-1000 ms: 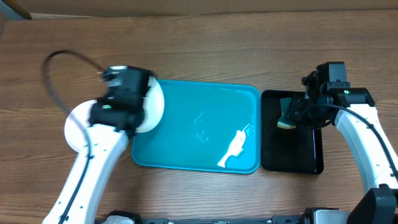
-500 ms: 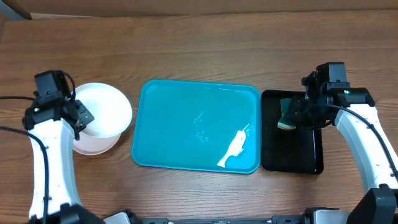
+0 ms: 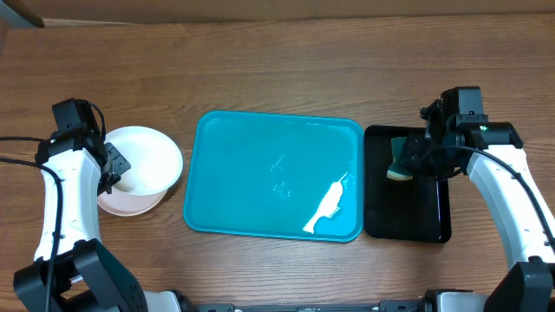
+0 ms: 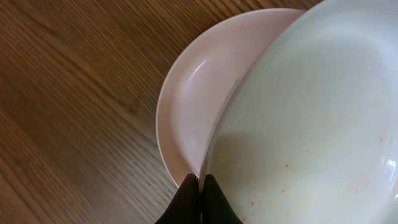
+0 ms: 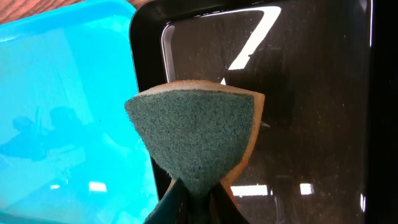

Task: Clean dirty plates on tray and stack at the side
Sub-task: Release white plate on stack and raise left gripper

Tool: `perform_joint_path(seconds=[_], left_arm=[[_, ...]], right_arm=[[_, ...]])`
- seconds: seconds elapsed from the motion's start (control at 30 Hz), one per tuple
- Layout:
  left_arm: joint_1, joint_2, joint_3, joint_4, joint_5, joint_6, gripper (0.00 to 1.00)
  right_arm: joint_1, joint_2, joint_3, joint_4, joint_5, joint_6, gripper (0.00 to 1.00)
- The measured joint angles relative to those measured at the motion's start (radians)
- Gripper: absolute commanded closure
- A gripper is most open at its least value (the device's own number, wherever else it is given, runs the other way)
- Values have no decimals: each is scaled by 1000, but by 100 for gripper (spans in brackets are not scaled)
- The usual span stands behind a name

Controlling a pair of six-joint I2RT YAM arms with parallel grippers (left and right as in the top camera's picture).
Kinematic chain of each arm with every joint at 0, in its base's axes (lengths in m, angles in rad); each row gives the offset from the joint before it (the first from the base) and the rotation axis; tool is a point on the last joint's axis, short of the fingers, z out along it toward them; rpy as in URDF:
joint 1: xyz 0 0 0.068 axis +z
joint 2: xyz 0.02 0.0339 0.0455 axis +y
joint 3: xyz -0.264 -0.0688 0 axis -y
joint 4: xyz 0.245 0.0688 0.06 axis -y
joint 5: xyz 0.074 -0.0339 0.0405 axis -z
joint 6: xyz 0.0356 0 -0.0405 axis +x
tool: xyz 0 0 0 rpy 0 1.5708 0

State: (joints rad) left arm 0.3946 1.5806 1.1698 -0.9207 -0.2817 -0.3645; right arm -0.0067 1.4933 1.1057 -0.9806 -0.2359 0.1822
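Note:
At the left of the table, a white plate with faint orange specks overlaps a second pale plate lying on the wood. My left gripper is shut on the upper plate's near rim. The turquoise tray in the middle carries no plate, only a white smear. Over the black tray my right gripper is shut on a green-and-tan sponge, which is folded between its fingers.
The black tray sits right against the turquoise tray's right edge. Bare wooden tabletop runs along the back. The left arm's cable trails off the left edge.
My left arm has carried the white plate from the tray's left edge out over the plate at the left and set it lower. The right arm and sponge have not moved.

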Motion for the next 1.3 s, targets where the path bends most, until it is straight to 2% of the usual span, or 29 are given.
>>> perform_joint_path(seconds=[0.5, 0.6, 0.73, 0.83, 1.07, 1.17, 1.3], left_arm=[[0, 0, 0, -8, -69, -3, 94], [0, 0, 0, -18, -80, -3, 83], [0, 0, 0, -19, -100, -5, 51], [0, 0, 0, -19, -105, -6, 40], [0, 0, 0, -27, -87, -7, 36], [0, 0, 0, -37, -19, -3, 36], [-1, 0, 0, -53, 157, 9, 34]], right_arm=[[0, 0, 0, 0, 0, 0, 91], [0, 0, 0, 0, 0, 0, 91], [0, 0, 0, 0, 0, 0, 91], [0, 0, 0, 0, 0, 0, 91], [0, 0, 0, -1, 0, 0, 91], [0, 0, 0, 0, 7, 0, 91], [0, 0, 0, 19, 31, 0, 92]])
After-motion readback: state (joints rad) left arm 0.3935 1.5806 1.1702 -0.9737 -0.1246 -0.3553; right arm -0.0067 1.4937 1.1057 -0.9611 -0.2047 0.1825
